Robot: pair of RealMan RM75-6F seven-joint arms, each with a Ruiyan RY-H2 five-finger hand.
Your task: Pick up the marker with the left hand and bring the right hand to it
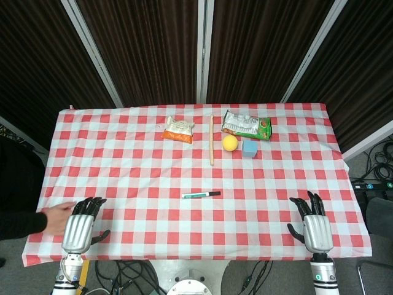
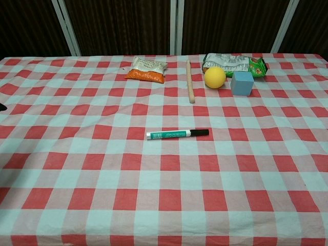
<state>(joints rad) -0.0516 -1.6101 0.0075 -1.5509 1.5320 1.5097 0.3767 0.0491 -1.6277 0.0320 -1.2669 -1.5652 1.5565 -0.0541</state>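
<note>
Down at the near-left corner of the surface [image 1: 123,184], the left hand [image 1: 81,224] rests by the edge, fingers spread wide and holding nothing; a person's hand [image 1: 56,216] touches it from the left. Between it and the marker [image 1: 201,195] the checked cloth lies bare, with open room for moving. The marker lies flat on the cloth, near the middle and towards the near edge, its long axis running left to right, the black cap at the right end. Well beyond the marker, an orange packet [image 1: 178,129] sits to the left, a wooden stick [image 1: 212,139] runs away from the near edge, and a yellow ball [image 1: 229,143], a blue block [image 1: 249,149] and a green packet [image 1: 247,125] sit to the right, near the far edge. Right of the marker the cloth is bare again as far as the right hand [image 1: 311,218], which sits at the near-right corner, fingers apart and empty.
</note>
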